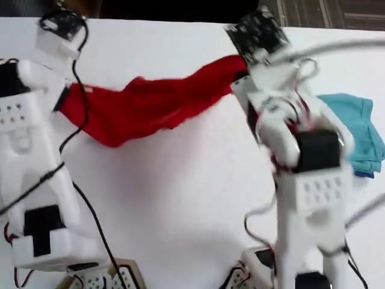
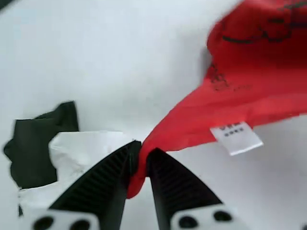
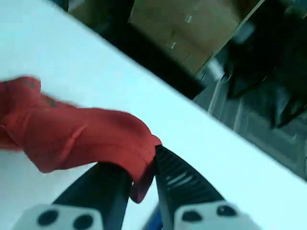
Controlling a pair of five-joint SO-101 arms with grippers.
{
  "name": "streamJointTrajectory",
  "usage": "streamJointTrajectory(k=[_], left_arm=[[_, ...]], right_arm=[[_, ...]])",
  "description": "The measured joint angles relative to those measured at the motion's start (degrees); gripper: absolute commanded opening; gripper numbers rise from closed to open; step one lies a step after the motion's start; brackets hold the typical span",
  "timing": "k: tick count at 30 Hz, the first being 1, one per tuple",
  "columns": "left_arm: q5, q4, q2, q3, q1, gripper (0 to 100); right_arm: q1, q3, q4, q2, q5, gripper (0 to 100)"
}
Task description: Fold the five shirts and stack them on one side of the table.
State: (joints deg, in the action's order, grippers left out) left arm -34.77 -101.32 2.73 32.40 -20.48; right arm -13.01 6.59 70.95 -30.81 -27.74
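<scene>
A red shirt (image 1: 147, 103) hangs stretched across the far half of the white table (image 1: 174, 198), held up between both arms. My left gripper (image 2: 140, 152) is shut on one red corner, with a white label (image 2: 236, 137) hanging from the cloth nearby. My right gripper (image 3: 144, 167) is shut on the other bunched end of the red shirt (image 3: 72, 136), near the table's far edge. A teal shirt (image 1: 360, 129) lies folded at the table's right side. Beyond the left gripper lie a black shirt (image 2: 36, 139) and a white shirt (image 2: 81, 148).
The right arm's white body (image 1: 301, 162) rises in front of the teal shirt. The left arm's base (image 1: 36, 198) and black cables (image 1: 90, 211) occupy the near left. Past the far edge I see boxes (image 3: 192, 28) and dark floor.
</scene>
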Motion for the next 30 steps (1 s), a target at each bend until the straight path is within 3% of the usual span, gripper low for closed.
streamJointTrajectory(k=[15,30], left_arm=[[1.0,0.0,29.2,1.2,-0.3,3],[1.0,0.0,45.0,-0.6,-0.3,3]], right_arm=[[0.5,0.5,-6.8,-16.4,-7.4,2.0],[0.5,21.2,-2.1,-20.6,-11.8,2.0]])
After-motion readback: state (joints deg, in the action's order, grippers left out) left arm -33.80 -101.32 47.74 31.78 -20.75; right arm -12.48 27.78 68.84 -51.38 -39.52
